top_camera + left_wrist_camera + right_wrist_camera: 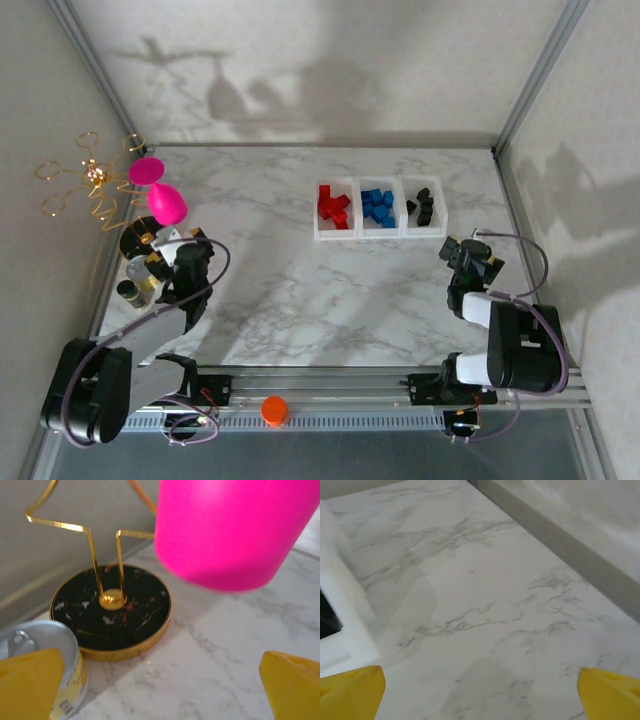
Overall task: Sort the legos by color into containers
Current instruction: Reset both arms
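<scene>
**Bricks all binned by colour; both grippers open and empty**

Right gripper (480,697): yellow fingertips (352,690) set wide apart at the bottom corners of its wrist view, nothing between them but bare marble table (485,605). A white bin wall (342,585) stands just to its left, with a dark sliver of the bin's inside at the frame edge.

Left gripper (160,692): also wide open and holding nothing. It is well above the table beside a tin can (47,642), facing the black, gold-rimmed stand base (112,611) and the pink goblet (235,530). It is well apart from the task's things.

The containers (380,236) sit in a row at mid-table, toward the right. Red legos (333,207) are in the left bin, blue legos (378,207) in the middle, black legos (424,207) in the right. I can make out no loose brick on the marble from above, so the sort looks complete.

Handling, as a judgement:
- The bricks should be very light, rigid and not fragile.
- Their smooth plastic sides are likely slick.
- Pinch across two flat opposite faces, not stud to underside.
- Take an L-shaped cluster across one leg.
- Bricks piled against a bin wall leave little room for fingers.
</scene>
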You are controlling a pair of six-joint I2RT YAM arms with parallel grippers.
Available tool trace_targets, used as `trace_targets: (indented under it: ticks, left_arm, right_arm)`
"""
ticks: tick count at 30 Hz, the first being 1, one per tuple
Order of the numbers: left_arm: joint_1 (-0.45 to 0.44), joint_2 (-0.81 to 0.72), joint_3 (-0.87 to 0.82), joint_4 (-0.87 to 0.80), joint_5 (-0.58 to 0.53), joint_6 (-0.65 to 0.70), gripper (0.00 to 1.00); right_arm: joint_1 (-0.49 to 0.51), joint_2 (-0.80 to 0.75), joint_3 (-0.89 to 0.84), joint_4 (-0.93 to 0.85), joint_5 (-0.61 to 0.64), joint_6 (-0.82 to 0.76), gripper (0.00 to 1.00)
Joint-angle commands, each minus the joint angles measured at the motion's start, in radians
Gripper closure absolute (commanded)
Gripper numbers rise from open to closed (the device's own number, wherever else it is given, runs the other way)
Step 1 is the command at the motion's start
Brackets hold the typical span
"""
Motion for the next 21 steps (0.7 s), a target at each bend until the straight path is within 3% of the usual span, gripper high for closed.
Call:
trace_targets:
  ticks: [1, 4, 5, 10, 12, 13, 21]
  left_arm:
    - [0.027, 0.072, -0.055, 0.447, 0.17, 0.119, 0.0]
    - [0.035, 0.167, -0.058, 0.562, 0.246, 0.178, 0.0]
    - [0.04, 0.195, -0.07, 0.609, 0.274, 0.188, 0.0]
    - [0.072, 0.359, -0.106, 0.79, 0.377, 0.186, 0.0]
    - [0.07, 0.416, -0.075, 0.798, 0.378, 0.199, 0.01]
    - [0.079, 0.401, -0.046, 0.71, 0.392, 0.182, 0.01]
    - [0.093, 0.4, -0.048, 0.717, 0.402, 0.17, 0.0]
  right_arm:
    - [-0.014, 0.021, -0.011, 0.304, -0.157, -0.061, 0.01]
    - [-0.015, 0.039, -0.022, 0.374, -0.282, -0.073, 0.01]
    - [-0.014, 0.05, -0.058, 0.473, -0.321, -0.074, 0.01]
    - [0.043, 0.205, -0.15, 0.78, -0.311, -0.139, 0.01]
    - [0.056, 0.183, -0.069, 0.58, -0.282, -0.145, 0.01]
    - [0.071, 0.194, -0.079, 0.623, -0.255, -0.156, 0.01]
    - [0.073, 0.188, -0.077, 0.604, -0.252, -0.157, 0.01]
